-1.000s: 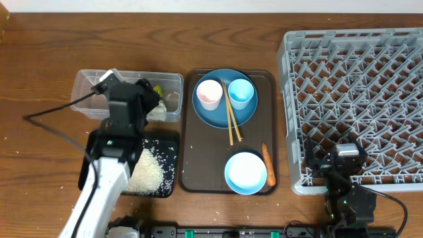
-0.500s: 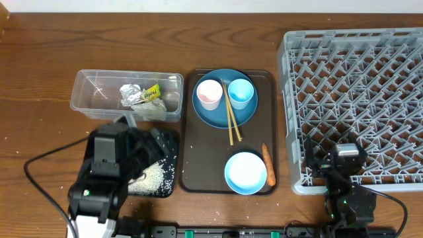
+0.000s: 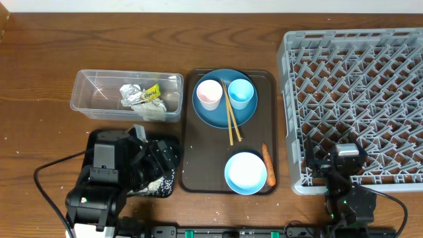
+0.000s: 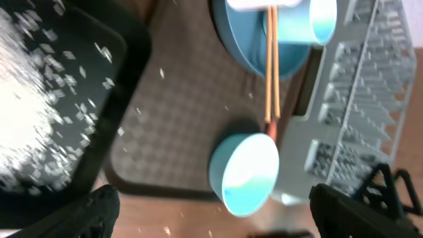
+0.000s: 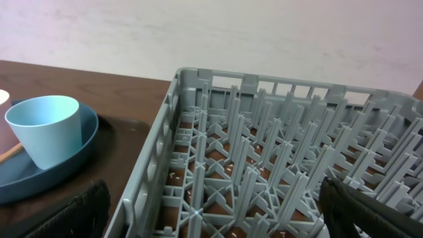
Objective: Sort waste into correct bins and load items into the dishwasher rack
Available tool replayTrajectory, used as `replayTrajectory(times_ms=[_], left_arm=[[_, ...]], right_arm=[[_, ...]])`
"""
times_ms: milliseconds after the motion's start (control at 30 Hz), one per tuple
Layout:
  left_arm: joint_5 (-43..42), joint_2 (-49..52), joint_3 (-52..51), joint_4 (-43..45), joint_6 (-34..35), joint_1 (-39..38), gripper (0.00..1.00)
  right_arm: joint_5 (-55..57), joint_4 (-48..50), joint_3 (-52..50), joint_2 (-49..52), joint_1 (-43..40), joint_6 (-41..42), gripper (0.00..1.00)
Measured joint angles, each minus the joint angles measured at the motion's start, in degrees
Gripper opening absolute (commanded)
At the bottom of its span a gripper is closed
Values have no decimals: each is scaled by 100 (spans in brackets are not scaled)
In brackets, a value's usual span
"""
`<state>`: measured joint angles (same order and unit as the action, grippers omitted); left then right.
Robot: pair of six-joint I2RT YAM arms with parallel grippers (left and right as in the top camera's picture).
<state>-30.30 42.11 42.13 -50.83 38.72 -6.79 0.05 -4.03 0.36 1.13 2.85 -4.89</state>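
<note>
Found the left gripper [image 4: 215, 210] spread wide, nothing between its fingers, poised over the black tray [image 4: 135, 66] near its 3 o'clock rim. Saw loose rice [image 4: 39, 99] heaped in that tray, at 9 o'clock of the gripper in the wrist view and partly hidden under the arm from overhead.

Noted the clear tub [image 3: 86, 99] at 12 o'clock of the gripper, holding crumpled foil [image 3: 134, 98], a green-yellow wrapper [image 3: 153, 92] and what looked like the tissue wad [image 3: 153, 111].

Placed the brown serving tray [image 3: 198, 158] just beside the black tray, at 3 o'clock. Found the blue plate [image 3: 215, 114] at its 12 o'clock end, carrying the pink cup [image 3: 209, 93] and blue cup [image 3: 240, 92], chopsticks [image 3: 231, 122] between them and trailing off the plate toward 6 o'clock. Saw the light-blue bowl [image 3: 245, 172] at the 6 o'clock end, with the carrot piece [image 3: 268, 165] just beside it at 3 o'clock.

Located the dishwasher rack [image 3: 357, 79] at 3 o'clock of the serving tray. Found the right gripper [image 5: 215, 208] at the rack's 6 o'clock edge, fingers wide apart, gripping nothing.
</note>
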Motion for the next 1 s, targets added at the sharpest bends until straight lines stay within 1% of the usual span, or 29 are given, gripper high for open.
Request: replayTrajectory(times_ms=[167,333,433,500,600,800,1000], left_arm=[[-387,0,0,-382,0,-37,94],[-518,0,0,-428,2,-240,94],[-516,0,0,-415,2,-313,94],[-455,0,0,-404,0,-319,91],[-345,0,0,-374,2,-319,90],[-50,0,0,55,4,-337,86],[98,142,0,636,2,-638,85]], right_arm=[[-2,0,0,0,0,0,99],[0,0,0,0,0,0,99],[-2,0,0,0,0,0,99],[0,0,0,0,0,0,99],[0,0,0,0,0,2,99],[0,0,0,0,0,0,99],[-2,0,0,0,0,2,99]])
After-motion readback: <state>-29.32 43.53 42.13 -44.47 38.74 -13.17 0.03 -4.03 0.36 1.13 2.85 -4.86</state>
